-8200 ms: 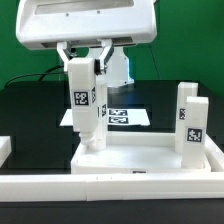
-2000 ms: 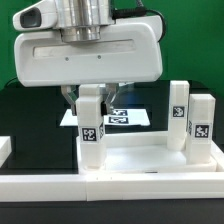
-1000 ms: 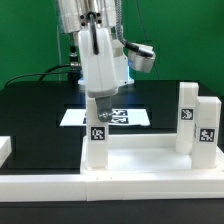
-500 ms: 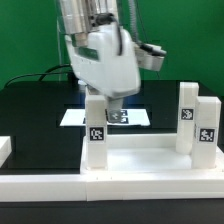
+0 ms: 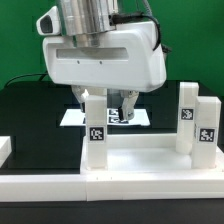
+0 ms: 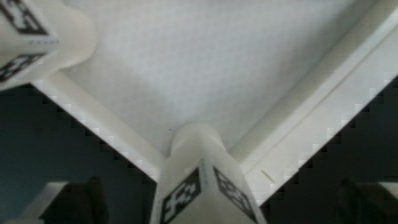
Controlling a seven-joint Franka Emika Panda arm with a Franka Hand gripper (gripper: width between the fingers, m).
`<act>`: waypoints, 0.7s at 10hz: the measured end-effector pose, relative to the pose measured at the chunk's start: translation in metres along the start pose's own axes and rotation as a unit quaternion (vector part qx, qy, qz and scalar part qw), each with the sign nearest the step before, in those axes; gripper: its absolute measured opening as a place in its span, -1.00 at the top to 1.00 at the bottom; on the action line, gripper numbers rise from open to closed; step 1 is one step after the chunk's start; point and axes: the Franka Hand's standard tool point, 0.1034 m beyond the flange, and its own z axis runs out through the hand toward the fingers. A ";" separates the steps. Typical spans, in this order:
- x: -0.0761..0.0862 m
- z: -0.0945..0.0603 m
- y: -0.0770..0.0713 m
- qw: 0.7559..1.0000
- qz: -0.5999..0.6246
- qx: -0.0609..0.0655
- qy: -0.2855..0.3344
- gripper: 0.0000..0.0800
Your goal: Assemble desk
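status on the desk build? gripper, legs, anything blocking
Gripper above the near-left leg, open. Four legs upright in the desk top, two at right. Nothing blocking.

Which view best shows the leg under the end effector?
Exterior view: the leg stands upright in the desktop's corner, tag visible, end effector above it. Wrist view shows its tagged sides, steeply foreshortened.

Exterior view low, level, near; wrist view close, straight down; shared: desk top (image 5: 140, 160) (image 6: 214, 90), legs
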 end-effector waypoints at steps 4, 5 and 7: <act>0.003 0.001 -0.007 0.953 -0.301 -0.029 0.030 -0.62; 0.006 0.002 -0.002 0.955 -0.293 -0.029 0.030 -0.62; 0.005 0.002 -0.003 0.960 -0.278 -0.029 0.030 -0.51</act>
